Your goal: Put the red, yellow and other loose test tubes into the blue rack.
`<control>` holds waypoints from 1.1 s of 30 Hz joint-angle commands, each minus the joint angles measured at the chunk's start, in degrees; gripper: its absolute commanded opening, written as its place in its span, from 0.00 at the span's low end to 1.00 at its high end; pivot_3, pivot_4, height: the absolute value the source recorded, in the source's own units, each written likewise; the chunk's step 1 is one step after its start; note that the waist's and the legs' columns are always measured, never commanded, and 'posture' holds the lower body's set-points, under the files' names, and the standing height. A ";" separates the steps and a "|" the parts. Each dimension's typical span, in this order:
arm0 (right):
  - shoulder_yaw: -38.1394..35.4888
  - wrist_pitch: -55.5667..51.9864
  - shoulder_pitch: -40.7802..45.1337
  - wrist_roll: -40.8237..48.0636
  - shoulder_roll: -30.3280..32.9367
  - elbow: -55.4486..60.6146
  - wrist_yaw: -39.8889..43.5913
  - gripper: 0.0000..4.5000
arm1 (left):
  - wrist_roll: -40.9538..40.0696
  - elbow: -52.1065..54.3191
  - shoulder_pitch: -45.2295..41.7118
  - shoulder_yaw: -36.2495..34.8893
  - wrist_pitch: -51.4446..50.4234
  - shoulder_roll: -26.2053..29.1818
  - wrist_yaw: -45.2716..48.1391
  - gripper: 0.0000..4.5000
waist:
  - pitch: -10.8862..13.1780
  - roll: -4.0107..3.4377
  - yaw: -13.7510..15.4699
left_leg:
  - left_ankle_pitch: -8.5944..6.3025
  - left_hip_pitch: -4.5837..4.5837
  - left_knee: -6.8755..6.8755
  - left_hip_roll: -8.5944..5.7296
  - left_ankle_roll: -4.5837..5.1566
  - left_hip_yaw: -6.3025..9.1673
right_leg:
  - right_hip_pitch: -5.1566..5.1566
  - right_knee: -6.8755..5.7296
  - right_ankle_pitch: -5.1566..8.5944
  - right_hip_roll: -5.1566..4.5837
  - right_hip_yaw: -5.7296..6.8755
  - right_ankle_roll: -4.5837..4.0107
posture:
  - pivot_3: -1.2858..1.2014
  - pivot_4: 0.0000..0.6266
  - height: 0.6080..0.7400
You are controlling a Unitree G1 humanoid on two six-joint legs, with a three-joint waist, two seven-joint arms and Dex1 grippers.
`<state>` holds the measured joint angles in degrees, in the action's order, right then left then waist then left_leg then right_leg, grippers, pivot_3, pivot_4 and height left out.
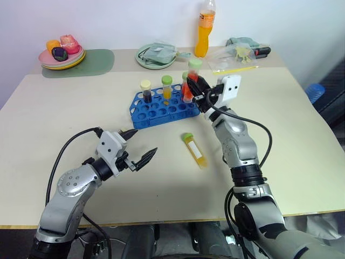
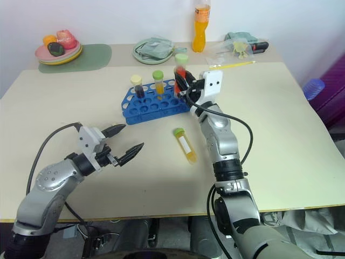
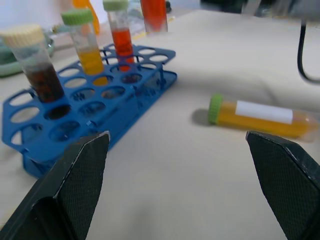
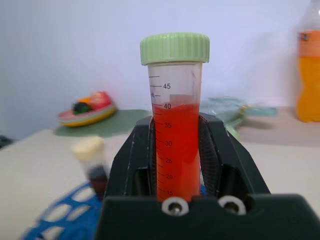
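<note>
The cream tabletop (image 1: 64, 108) carries everything, and near the middle of its far half sits the blue rack (image 1: 161, 110), angled a little to the edges. Three tubes already stand upright in the rack's back rows: the dark tube with the cream cap (image 1: 146, 91) at the end nearer the left edge, a yellow-orange tube with a green cap (image 1: 167, 89) beside it, and a red tube with a green cap (image 3: 121, 37) further along toward the right end. My right hand (image 1: 195, 86) is closed on another red tube with a green cap (image 4: 175, 135), holding it upright just above the rack's right end (my two black fingers pinch it at either side of the liquid, with the cap well clear above them). The yellow tube with the green cap and white label (image 1: 194, 150) lies flat on the tabletop on the near side of the rack, apart from it, cap pointing toward the far edge. My left hand (image 1: 141, 147) hovers over the near-left part of the tabletop with its fingers spread wide and nothing between them, pointing toward the lying yellow tube. Along the far edge stand a tall orange bottle (image 1: 204, 29), a green plate (image 1: 156, 54) and a plate of toy food (image 1: 61, 54) at the far-left corner.
</note>
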<state>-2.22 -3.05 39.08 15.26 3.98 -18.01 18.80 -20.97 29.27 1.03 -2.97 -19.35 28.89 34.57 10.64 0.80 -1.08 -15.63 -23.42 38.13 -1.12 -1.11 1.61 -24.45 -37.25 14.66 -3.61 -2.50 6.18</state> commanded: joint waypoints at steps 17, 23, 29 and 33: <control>-1.71 18.58 7.89 -6.29 -0.66 -22.14 -2.22 0.15 | -5.49 7.79 -0.70 -2.74 -5.97 0.61 -3.04 1.00 | 0.01 -0.02 -0.16 | 0.02 0.02 -0.02 0.01 -0.04 0.02 | 0.00 -0.01 0.00 0.02 -0.01 -0.01 | 0.52 0.24 0.92; -1.76 22.59 7.80 -6.57 -1.82 -25.24 -2.33 0.15 | -5.35 7.35 -0.62 -2.79 -5.39 0.72 -2.75 1.00 | 0.01 -0.02 -0.17 | 0.03 0.02 -0.02 0.01 -0.05 0.02 | 0.00 -0.02 0.00 0.02 -0.01 -0.01 | 0.52 0.24 0.92; -2.58 24.28 7.41 -5.60 -2.90 -27.04 -1.78 0.37 | -5.07 7.47 -0.18 -2.70 -5.02 0.63 -2.78 1.00 | 0.01 -0.02 -0.27 | 0.03 0.02 -0.02 0.01 -0.05 0.03 | 0.00 -0.02 0.00 0.03 -0.01 -0.01 | 0.52 0.24 0.92; -2.84 24.71 7.30 -6.46 -2.32 -24.90 -2.91 0.78 | -5.03 7.51 0.51 -3.02 -4.64 0.75 -2.63 1.00 | 0.02 -0.03 -0.30 | 0.03 0.03 -0.03 0.02 -0.06 0.03 | 0.00 -0.02 0.00 0.02 -0.01 -0.01 | 0.52 0.24 0.92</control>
<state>-4.74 20.34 45.23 9.04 1.53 -45.44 16.35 -25.63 34.65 1.45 -4.27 -25.45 29.24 31.87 10.66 0.77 -1.38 -15.60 -23.40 38.10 -1.10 -1.17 1.65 -24.45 -37.27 14.66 -3.58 -2.51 6.17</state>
